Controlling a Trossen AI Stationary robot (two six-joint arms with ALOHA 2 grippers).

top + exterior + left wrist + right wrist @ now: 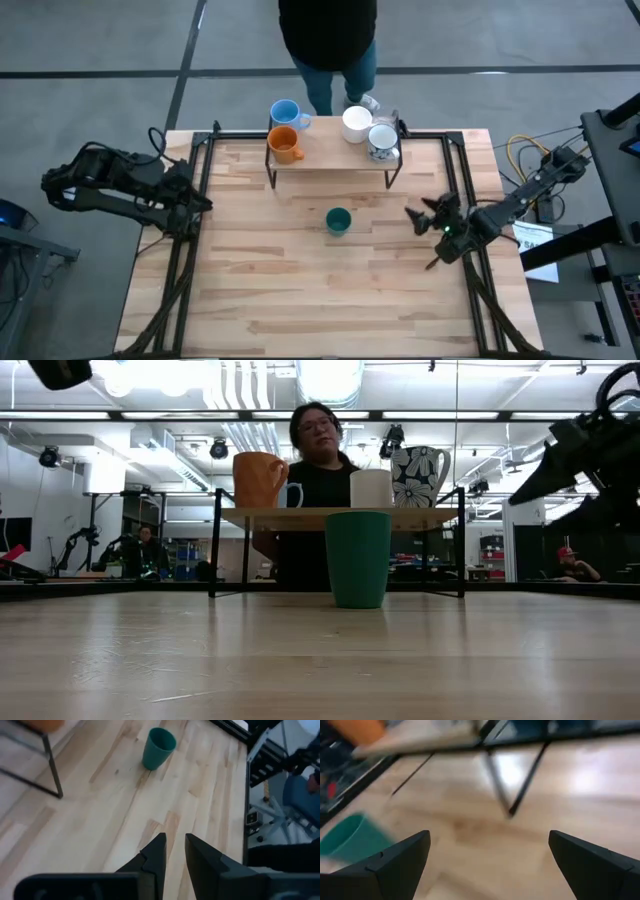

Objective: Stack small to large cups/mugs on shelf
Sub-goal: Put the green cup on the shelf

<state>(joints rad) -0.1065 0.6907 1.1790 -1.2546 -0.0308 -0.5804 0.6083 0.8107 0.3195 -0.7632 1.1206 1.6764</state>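
Wood tabletop [330, 290]: pale planks, carrying the shelf at its far edge and one cup alone near the middle.
Shelf [330, 158]: light-wood plank on thin black legs at the far side of the tabletop; a person in a dark top [327, 35] stands just behind it.
Right claw [424, 221]: near the right edge of the tabletop, fingers spread wide and empty, to the right of the dark green cup and apart from it.
Left claw [200, 197]: at the left edge of the tabletop, well apart from the cup, fingers nearly together with a narrow gap and nothing between them.
Dark green cup [338, 221]: upright on the tabletop in front of the shelf, between the two claws, closer to the right one.
On the shelf: orange mug [284, 145] at the left end, white mug [357, 123] and patterned grey-white mug [383, 142] at the right end; light blue mug [286, 114] just behind the orange one.
High view only: both claws and the cup together.
Low view only: the flower pattern on the grey-white mug, and the green cup covering the shelf's middle.
Right wrist view: the green cup past one wide-set finger.
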